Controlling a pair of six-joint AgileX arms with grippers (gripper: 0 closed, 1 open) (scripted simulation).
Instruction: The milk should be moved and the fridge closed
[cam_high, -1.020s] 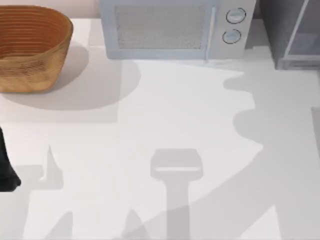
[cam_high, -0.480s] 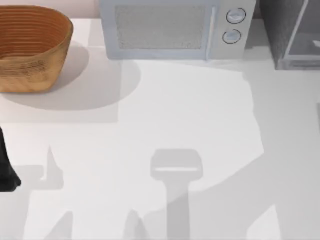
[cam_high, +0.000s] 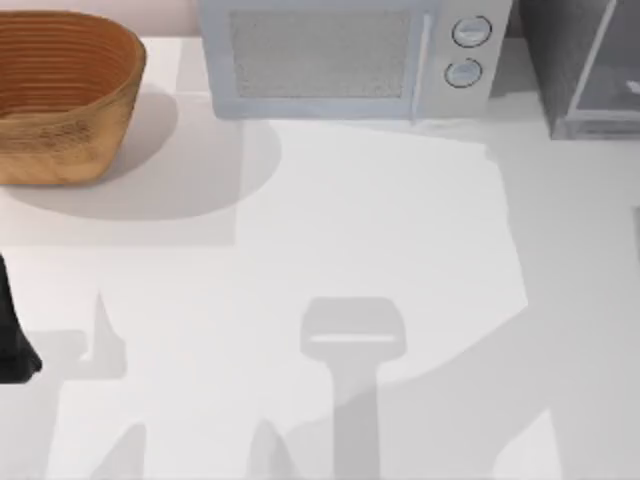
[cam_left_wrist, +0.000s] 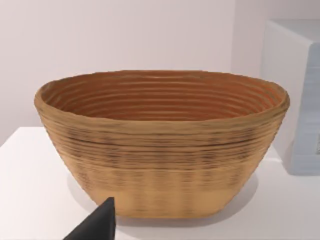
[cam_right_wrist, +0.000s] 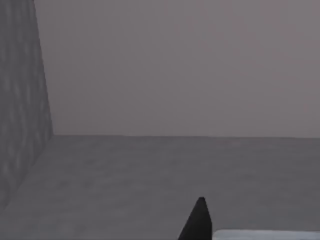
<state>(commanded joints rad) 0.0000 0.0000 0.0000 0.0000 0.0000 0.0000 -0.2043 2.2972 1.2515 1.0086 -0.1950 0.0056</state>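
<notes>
Shadow across the right half of the table (cam_high: 300, 260) had changed within the last second: the lobed, arm-shaped outline near the microwave (cam_high: 330, 55) gave way to a straight-edged patch, then held steady over the final half second. The dark sliver at the table's right edge also shrank. Reading: the right arm had gone up and back toward the fridge (cam_high: 560, 60) at the far right and had nearly settled there. The right wrist view agreed, looking across a flat grey floor with a speckled grey wall to one side and a pale back wall, seemingly the fridge interior (cam_right_wrist: 20, 100). The fridge therefore seemed not yet closed. Right gripper (cam_right_wrist: 200, 222) appeared as one dark tip low in that view; its opening could not be judged. A pale sliver (cam_right_wrist: 265, 234) lay just beside the tip. It might have been the milk in or beside the grip, but I could not tell, so the milk's place stayed unconfirmed. Nothing could be seen touching the cavity floor. Left arm (cam_high: 10, 340) sat parked at the table's left edge, unmoved, its left gripper (cam_left_wrist: 97, 226) facing the basket (cam_left_wrist: 160, 150); its opening could not be judged either.
</notes>
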